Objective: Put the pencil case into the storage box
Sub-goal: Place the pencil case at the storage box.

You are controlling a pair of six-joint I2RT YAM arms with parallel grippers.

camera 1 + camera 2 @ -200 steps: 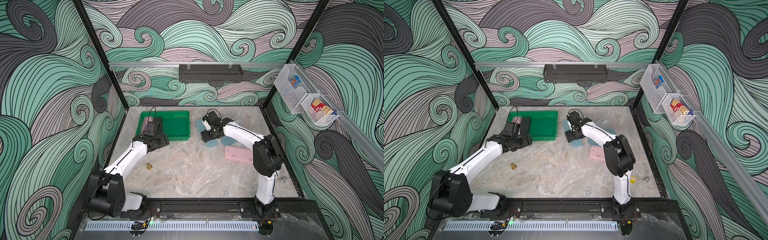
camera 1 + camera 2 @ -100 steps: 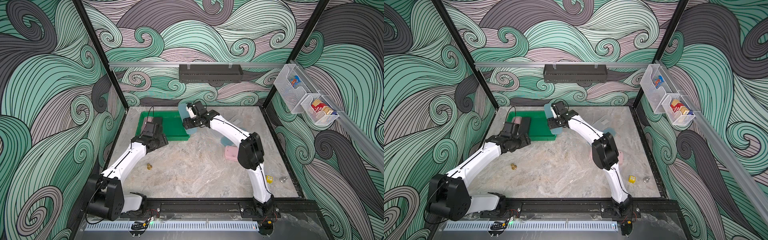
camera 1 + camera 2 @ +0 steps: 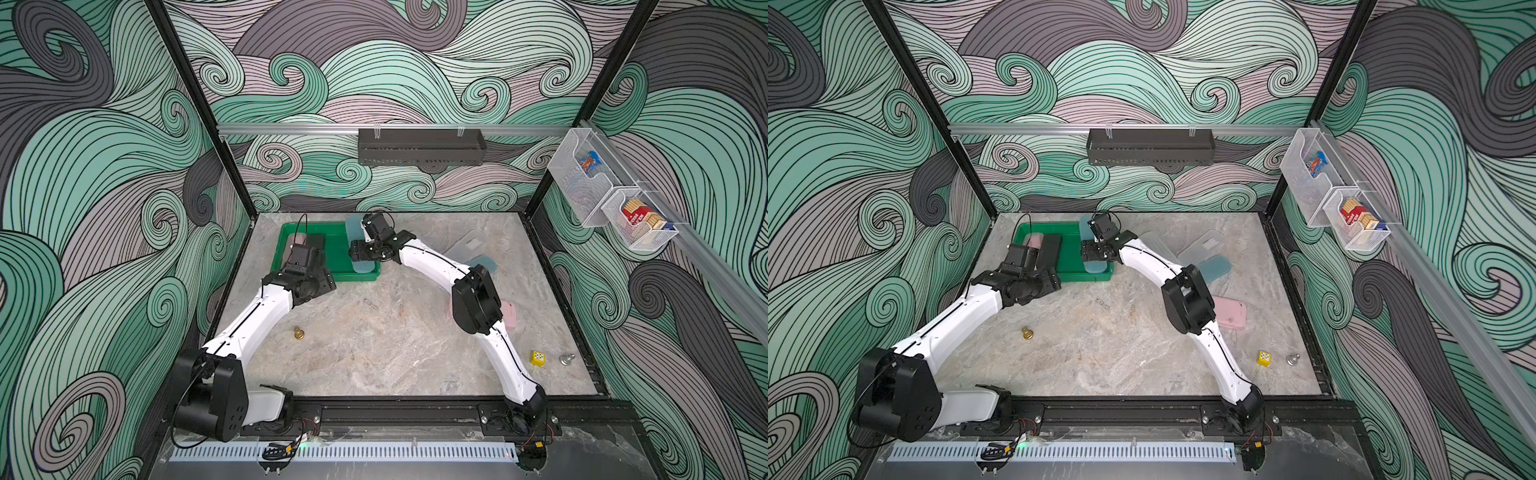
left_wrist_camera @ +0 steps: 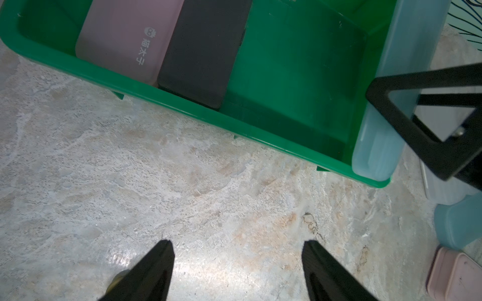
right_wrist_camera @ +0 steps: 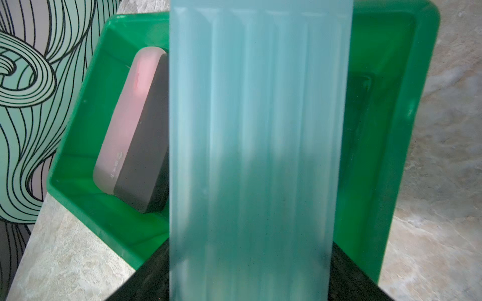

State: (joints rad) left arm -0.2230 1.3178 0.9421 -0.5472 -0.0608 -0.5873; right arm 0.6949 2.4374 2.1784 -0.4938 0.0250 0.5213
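Right tool carried one pencil case over storage box holding two others.

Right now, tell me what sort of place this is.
Likely a robot test cell: two white arms mounted on a black rail, a marble-look tabletop boxed in by wave-patterned panels, and wire-mesh bins hung on the side wall.

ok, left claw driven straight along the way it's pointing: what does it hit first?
Probably the bare table, just short of the near wall of the storage box. The left claw is open and empty; depth is hard to judge.
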